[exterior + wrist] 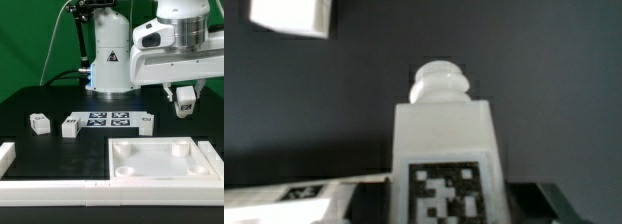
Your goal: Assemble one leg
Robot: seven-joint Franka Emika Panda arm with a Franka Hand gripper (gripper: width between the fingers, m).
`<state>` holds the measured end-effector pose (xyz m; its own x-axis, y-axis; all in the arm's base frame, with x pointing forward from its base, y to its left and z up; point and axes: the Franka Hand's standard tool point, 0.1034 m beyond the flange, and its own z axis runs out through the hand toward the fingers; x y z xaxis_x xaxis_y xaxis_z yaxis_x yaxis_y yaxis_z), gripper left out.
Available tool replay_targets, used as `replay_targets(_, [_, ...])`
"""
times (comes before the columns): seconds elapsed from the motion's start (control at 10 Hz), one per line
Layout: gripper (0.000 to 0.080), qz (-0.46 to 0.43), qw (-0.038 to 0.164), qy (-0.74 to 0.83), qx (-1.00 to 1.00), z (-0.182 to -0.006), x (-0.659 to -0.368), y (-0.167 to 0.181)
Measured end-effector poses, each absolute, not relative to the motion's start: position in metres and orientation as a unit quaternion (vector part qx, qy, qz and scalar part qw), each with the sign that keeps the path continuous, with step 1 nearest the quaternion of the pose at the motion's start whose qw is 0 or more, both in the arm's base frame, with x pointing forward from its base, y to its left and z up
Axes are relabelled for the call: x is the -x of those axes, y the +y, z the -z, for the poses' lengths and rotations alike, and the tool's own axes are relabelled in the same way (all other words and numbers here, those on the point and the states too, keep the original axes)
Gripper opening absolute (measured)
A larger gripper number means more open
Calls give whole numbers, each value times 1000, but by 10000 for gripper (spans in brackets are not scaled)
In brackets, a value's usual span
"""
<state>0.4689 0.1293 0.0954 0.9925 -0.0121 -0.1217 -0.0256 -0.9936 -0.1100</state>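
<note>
My gripper hangs at the exterior view's right, above the table and a little beyond the far right corner of the white tray. It is shut on a leg, a small white block with a tag. In the wrist view the held leg stands between my dark fingers, its round knob pointing away and its tag facing the camera; my gripper grips its near end. Three more legs lie on the black table: two at the left and one by the marker board's right end.
The marker board lies mid-table; its corner shows in the wrist view. A white rail runs along the front edge and up the left side. The robot base stands behind. A white piece shows in the wrist view.
</note>
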Motion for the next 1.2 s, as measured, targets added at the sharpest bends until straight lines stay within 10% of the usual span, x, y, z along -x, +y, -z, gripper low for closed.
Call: replay_targets(1.2, [290,100,55,-85,990,-106,-548,114])
